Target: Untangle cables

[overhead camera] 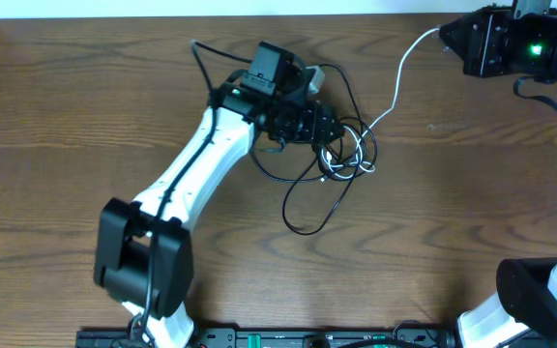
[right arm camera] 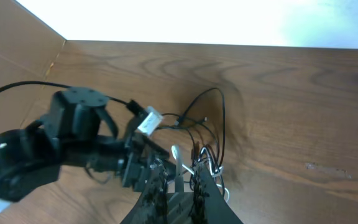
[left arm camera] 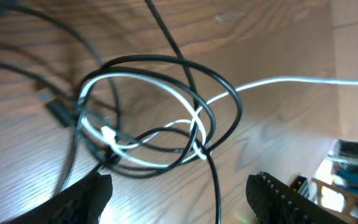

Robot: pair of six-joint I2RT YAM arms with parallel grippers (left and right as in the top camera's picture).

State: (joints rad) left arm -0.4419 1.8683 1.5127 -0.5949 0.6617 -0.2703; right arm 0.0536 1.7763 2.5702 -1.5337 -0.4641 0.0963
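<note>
Over cables, left pincer spread, right pincer clamped

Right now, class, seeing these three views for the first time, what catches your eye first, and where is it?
The knot of black cable and white cable near the middle of the table stands out, its loops crossing each other. The left gripper hangs open right over it. The right gripper, top right in the overhead view, is shut on the white cable's far end.

Left gripper, jaws apart; right gripper, jaws seemingly together.
</note>
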